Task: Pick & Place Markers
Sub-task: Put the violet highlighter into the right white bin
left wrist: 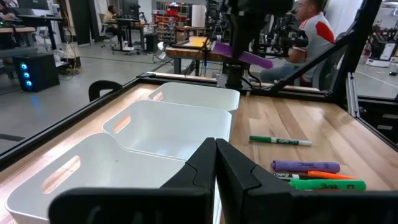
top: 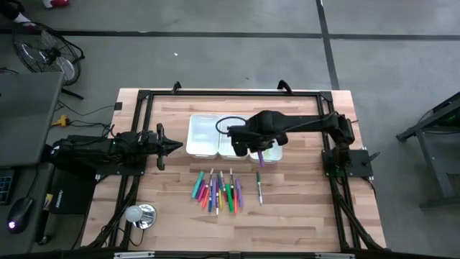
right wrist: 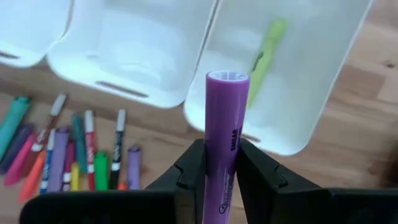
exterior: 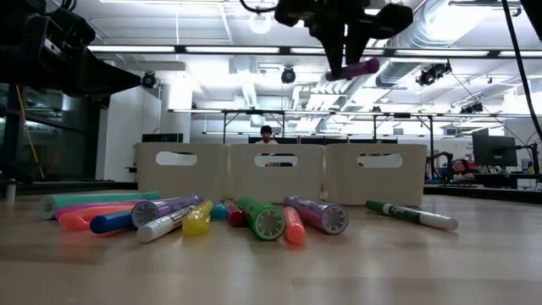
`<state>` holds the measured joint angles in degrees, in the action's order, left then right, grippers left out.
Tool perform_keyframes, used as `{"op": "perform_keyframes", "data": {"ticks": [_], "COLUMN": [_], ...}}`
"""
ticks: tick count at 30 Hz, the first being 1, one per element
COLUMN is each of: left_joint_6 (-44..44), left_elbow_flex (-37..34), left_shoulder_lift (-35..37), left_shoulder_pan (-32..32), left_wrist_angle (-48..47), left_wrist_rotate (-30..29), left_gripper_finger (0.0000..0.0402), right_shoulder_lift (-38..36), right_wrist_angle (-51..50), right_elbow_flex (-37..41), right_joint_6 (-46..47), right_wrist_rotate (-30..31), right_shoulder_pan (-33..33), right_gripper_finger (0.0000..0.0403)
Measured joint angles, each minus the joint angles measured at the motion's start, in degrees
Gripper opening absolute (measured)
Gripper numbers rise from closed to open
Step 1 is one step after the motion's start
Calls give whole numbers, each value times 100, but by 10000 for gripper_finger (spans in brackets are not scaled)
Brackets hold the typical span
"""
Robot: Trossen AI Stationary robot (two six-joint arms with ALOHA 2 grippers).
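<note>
1. A wooden table (top: 302, 216) carries the scene, with both dark arms reaching in over it from opposite sides.
2. Three white bins (top: 203, 134) sit side by side on the table; the right gripper (right wrist: 219, 163) hangs above the rim of the end bin, the one nearest the right arm's base.
3. The left gripper (left wrist: 215, 163) waits high over the table beside the bins, its jaws pressed together on nothing, the nearest bin lying just ahead of its tips.
4. The right gripper's jaws are clamped on a purple marker (right wrist: 224, 124), which juts out past the fingertips and is held clear of the table.
5. A green marker (right wrist: 266, 45) lies inside the bin beyond those jaws, beneath the purple marker's far end.
6. The remaining markers (top: 215, 191) lie in a loose cluster on the wood, below and to one side of the right gripper's jaws, outside the bins.
7. One green-capped pen (exterior: 412, 214) lies apart from that cluster.
</note>
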<state>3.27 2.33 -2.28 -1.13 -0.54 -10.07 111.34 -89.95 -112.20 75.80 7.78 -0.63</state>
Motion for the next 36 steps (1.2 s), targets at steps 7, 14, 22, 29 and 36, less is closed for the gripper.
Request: {"op": "perform_keyframes", "data": {"ticks": [7, 14, 22, 29, 36], "left_joint_6": [0, 0, 0, 0, 0], "left_elbow_flex": [1, 0, 0, 0, 1], "left_shoulder_lift": [2, 2, 2, 1, 0], "left_shoulder_pan": [0, 0, 0, -1, 0], "left_wrist_angle": [0, 0, 0, -1, 0], "left_wrist_rotate": [1, 0, 0, 1, 0], "left_gripper_finger": [7, 7, 7, 7, 7], "right_shoulder_lift": [-403, -1114, -1357, -1321, -1321], "right_wrist_angle": [67, 880, 2677, 4017, 4357], "right_elbow_flex": [878, 2439, 3648, 4070, 4419], "right_joint_6": [-347, -466, -827, -800, -569], "right_wrist_rotate": [-105, -244, -577, -666, -873], "right_shoulder_pan": [503, 937, 1433, 1645, 1639], "right_gripper_finger": [63, 66, 71, 72, 72]}}
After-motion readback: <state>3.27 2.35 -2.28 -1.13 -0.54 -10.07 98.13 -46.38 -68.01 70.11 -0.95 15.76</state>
